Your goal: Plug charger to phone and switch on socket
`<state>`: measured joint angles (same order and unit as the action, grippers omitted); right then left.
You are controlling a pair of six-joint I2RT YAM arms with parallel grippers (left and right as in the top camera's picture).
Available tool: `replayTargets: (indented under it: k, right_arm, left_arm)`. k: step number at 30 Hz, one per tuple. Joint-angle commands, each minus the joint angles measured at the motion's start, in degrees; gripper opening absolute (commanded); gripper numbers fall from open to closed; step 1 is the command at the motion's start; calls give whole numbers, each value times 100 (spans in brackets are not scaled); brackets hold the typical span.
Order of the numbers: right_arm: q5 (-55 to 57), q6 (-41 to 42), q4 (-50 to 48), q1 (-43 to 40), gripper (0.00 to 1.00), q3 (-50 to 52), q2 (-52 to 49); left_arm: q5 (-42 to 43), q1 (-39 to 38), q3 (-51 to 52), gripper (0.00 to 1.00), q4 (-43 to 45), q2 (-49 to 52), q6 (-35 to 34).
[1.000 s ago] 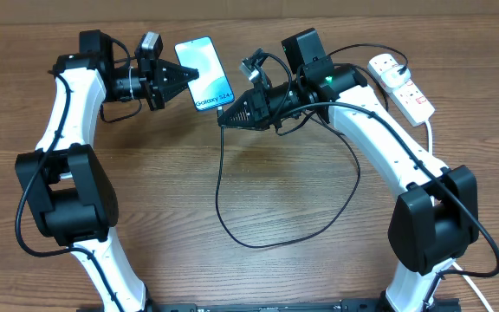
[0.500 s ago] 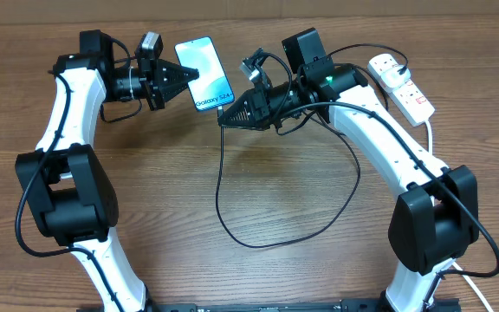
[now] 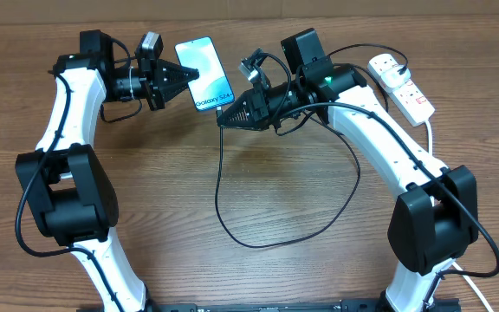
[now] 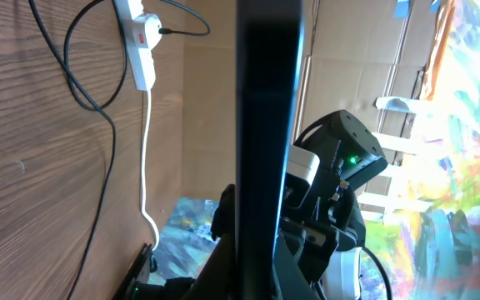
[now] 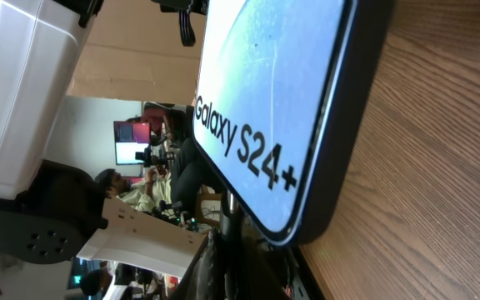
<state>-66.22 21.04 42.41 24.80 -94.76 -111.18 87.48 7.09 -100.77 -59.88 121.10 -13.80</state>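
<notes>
Step in hand: plugging charger [image 3: 217,186] into phone [image 3: 204,71]. Left jaws were clamped on the phone's side, holding it near the far edge of the surface [image 3: 171,225], left of middle. Right jaws were closed on the charger's connector end, tip right at the phone's lower end; seated or not, couldn't tell. Next move likely needed a straight push into the port, then the switch on the socket [image 3: 403,85] at the far right corner. Nothing had visibly shifted since a second earlier.

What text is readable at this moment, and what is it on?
"Galaxy S24+": on the phone screen, clear in the right wrist view, small but legible overhead.
Socket: red switch marks only, any print too small to read.
Nothing else legible.
</notes>
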Motion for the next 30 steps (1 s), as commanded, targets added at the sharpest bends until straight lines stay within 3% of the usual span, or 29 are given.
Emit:
replayTargets:
  k: [1,30]
  right_arm:
    - [-76,22,-37,22,4,37,-7]
    - [-260,142,-79,22,4,37,-7]
  left_arm:
    - [319,-59,-133,4,35,-195,-35]
    - [321,-81,-133,4,33,-195,94]
